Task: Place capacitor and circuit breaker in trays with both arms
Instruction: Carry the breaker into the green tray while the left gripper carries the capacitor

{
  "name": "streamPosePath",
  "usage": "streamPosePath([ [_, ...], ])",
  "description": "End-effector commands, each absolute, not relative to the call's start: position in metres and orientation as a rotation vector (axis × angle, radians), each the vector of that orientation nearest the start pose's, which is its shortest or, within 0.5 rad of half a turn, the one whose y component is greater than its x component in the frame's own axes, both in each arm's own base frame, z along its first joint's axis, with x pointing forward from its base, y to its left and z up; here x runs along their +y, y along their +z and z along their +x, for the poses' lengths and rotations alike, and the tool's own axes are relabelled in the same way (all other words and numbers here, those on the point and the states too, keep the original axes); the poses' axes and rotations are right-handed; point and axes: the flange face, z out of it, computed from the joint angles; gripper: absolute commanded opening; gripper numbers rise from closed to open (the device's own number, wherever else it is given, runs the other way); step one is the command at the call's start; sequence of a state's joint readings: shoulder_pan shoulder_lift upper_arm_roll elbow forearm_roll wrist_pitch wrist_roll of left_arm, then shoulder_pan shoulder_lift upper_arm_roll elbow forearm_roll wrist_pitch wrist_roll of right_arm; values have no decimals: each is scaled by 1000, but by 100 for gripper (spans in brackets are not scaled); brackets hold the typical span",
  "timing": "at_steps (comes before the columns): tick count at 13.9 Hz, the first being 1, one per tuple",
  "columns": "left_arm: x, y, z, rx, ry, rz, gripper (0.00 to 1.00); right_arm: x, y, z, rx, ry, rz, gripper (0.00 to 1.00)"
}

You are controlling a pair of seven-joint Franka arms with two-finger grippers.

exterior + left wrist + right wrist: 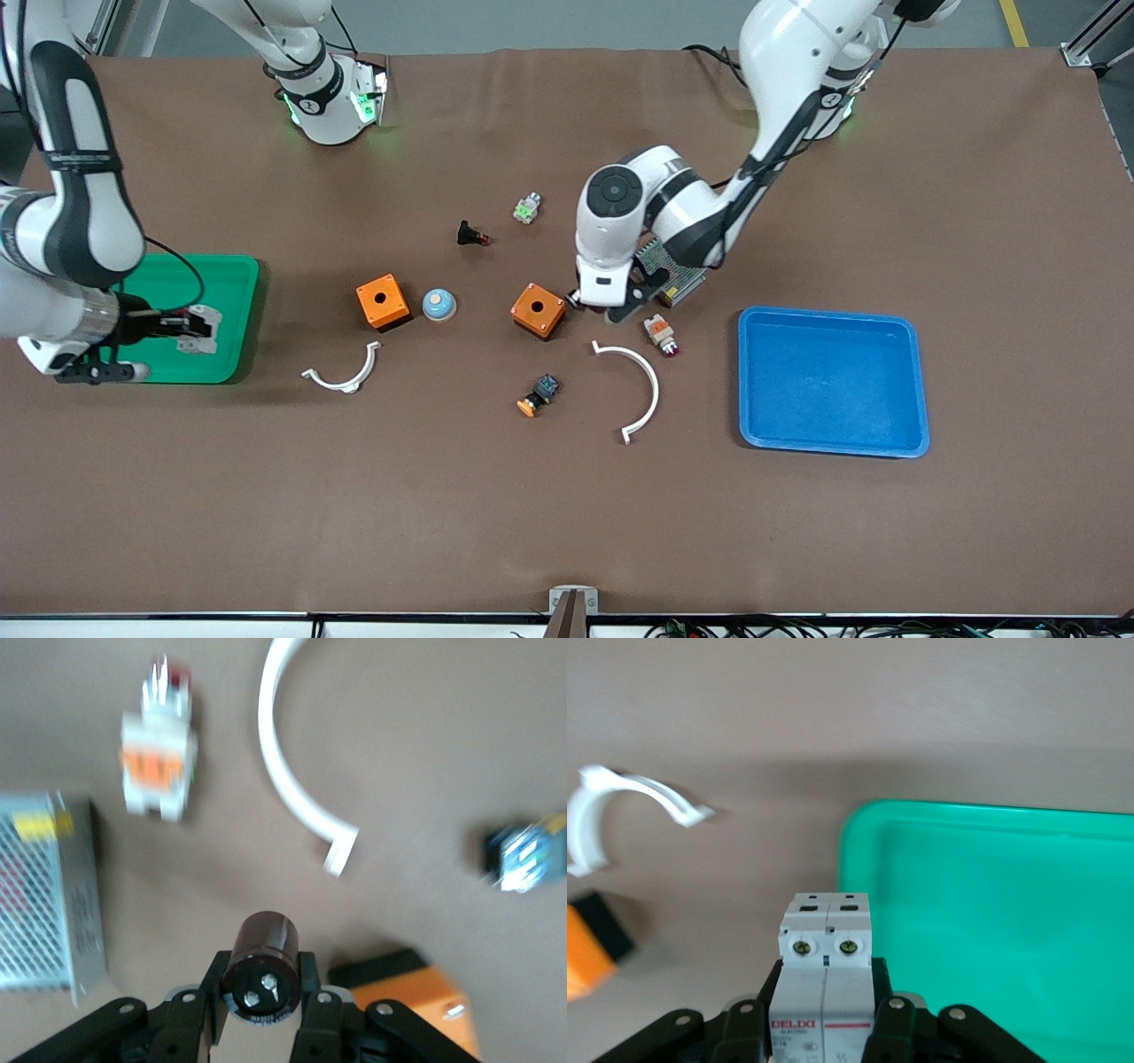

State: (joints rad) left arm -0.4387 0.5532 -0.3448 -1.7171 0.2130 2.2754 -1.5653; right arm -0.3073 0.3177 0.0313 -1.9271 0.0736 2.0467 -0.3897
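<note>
Glossy dark sleeve and shiny metal terminals on the capacitor (263,967); matt white plastic on the circuit breaker (826,970); smooth shiny plastic green tray (1010,904); perforated metal box (44,890), left of frame

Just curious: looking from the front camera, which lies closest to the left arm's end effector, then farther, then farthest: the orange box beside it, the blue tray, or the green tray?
From the left end effector:
1. Orange box, right beside it.
2. Blue tray, toward the left arm's end.
3. Green tray, at the right arm's end.

the capacitor (262,968) was hidden under the left arm in the front view; the left wrist view's orange box (416,1001) was cut off.
</note>
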Motion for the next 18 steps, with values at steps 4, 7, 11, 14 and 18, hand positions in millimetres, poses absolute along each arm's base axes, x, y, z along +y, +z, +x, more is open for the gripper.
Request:
streamPosePath([
  [4, -294, 325, 584, -797, 43, -2949, 0, -215, 234, 506, -345, 54, -3040, 4],
  [7, -193, 307, 615, -687, 118, -2955, 0, -215, 231, 508, -349, 49, -3041, 45],
  [11, -104, 274, 633, -574, 161, -2931, 15, -218, 237, 512, -355, 34, -3045, 100],
  [14, -95, 280, 637, -540, 149, -2942, 100, -209, 283, 528, -603, 40, -2989, 100],
  [18, -87, 366, 647, -489, -41, -2963, 100, -175, 392, 560, -485, 128, -2975, 100],
])
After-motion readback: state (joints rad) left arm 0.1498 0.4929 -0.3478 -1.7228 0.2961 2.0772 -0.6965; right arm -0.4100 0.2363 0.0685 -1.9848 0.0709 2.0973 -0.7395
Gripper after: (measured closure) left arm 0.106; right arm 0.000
